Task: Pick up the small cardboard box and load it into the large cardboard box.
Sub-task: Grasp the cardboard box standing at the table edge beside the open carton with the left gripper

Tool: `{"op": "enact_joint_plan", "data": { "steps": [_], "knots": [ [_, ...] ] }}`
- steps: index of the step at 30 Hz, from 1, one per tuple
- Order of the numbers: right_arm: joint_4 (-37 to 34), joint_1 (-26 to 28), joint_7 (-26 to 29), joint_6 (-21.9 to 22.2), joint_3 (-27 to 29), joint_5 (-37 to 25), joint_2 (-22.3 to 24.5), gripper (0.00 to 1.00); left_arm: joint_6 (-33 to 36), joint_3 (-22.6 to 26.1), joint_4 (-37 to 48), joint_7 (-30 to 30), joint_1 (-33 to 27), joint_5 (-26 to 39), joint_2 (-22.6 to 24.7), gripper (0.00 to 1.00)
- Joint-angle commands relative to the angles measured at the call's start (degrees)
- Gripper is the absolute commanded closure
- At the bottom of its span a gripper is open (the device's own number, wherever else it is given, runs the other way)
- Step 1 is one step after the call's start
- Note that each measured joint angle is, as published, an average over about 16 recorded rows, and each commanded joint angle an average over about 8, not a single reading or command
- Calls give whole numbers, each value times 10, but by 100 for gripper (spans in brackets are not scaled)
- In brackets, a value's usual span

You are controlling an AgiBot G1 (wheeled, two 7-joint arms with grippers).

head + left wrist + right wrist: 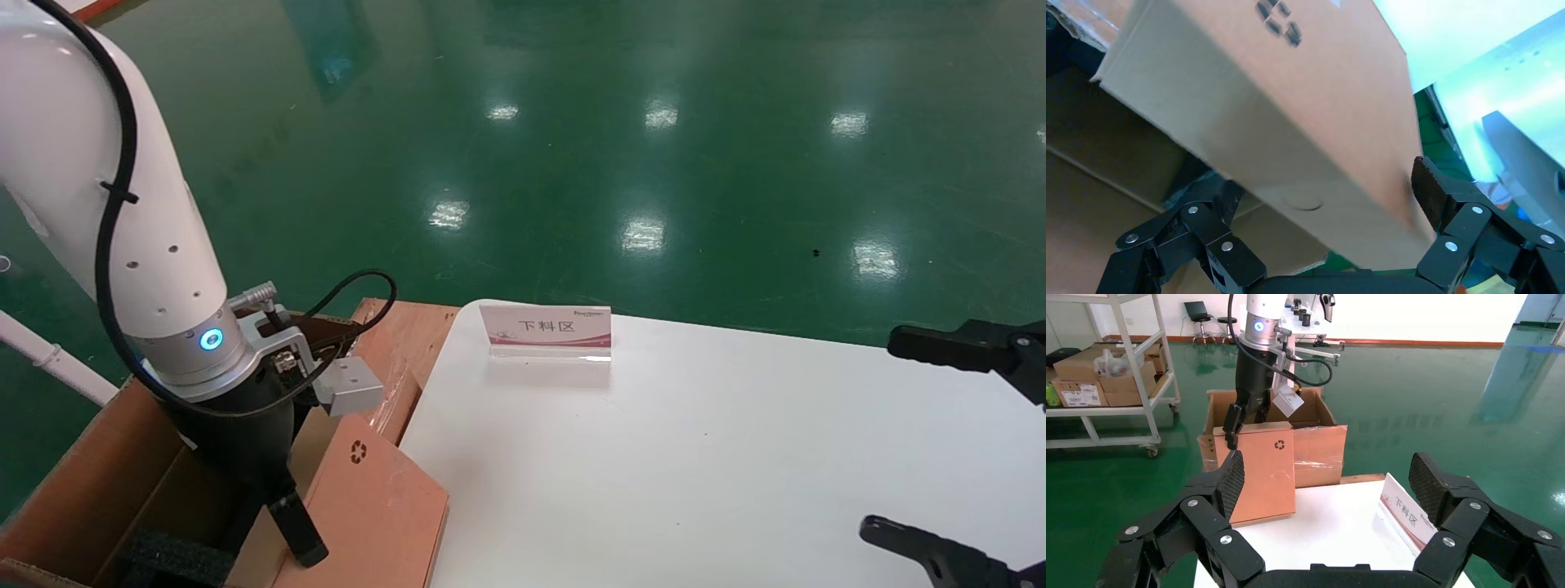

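The left tool [278, 523] straddles, open, the small box [372, 506] tilted over the big carton [73, 482] for loading; the right tool [1324, 490] waits spread above the surface [695, 457].

A smooth white rounded-corner table [695, 457] was seen standing on a glossy green floor [572, 147]. Near the table's far edge, 1 small clear acrylic sign holder [546, 331] with a white and pink card printed with dark characters was stood upright; the same sign [1407, 516] was seen in the right wrist view.

At the table's left edge, the flat plain brown small cardboard box [372, 510] with a dark recycling symbol was seen tilted; whether it touched the tabletop could not be told.

Beside the table, on the floor, the big brown corrugated large cardboard box [1318, 444] was set, and farther off a white wheeled metal shelf cart [1119, 398] loaded with brown cartons was seen.
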Motion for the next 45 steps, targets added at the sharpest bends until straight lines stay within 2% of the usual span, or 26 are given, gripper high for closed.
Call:
{"op": "enact_joint_plan", "data": {
  "steps": [1, 4, 5, 10, 12, 13, 18, 19, 45],
  "knots": [
    [0, 0, 0, 0, 0, 0, 0, 0, -2, 0, 0, 5, 1, 0, 0, 0],
    [0, 0, 0, 0, 0, 0, 0, 0, -2, 1, 0, 6, 2, 0, 0, 0],
    [0, 0, 0, 0, 0, 0, 0, 0, -2, 1, 0, 6, 2, 1, 0, 4],
    [0, 0, 0, 0, 0, 0, 0, 1, -2, 0, 0, 5, 1, 1, 0, 67],
    [0, 0, 0, 0, 0, 0, 0, 24, -2, 0, 0, 4, 1, 1, 0, 92],
    [0, 0, 0, 0, 0, 0, 0, 37, -2, 0, 0, 4, 1, 1, 0, 100],
    [0, 0, 0, 0, 0, 0, 0, 98, -2, -1, 0, 3, 1, 1, 0, 100],
    [0, 0, 0, 0, 0, 0, 0, 100, -2, -1, 0, 3, 1, 1, 0, 100],
    [0, 0, 0, 0, 0, 0, 0, 100, -1, -2, -1, 2, 0, -1, -1, 100]
  ]
}}
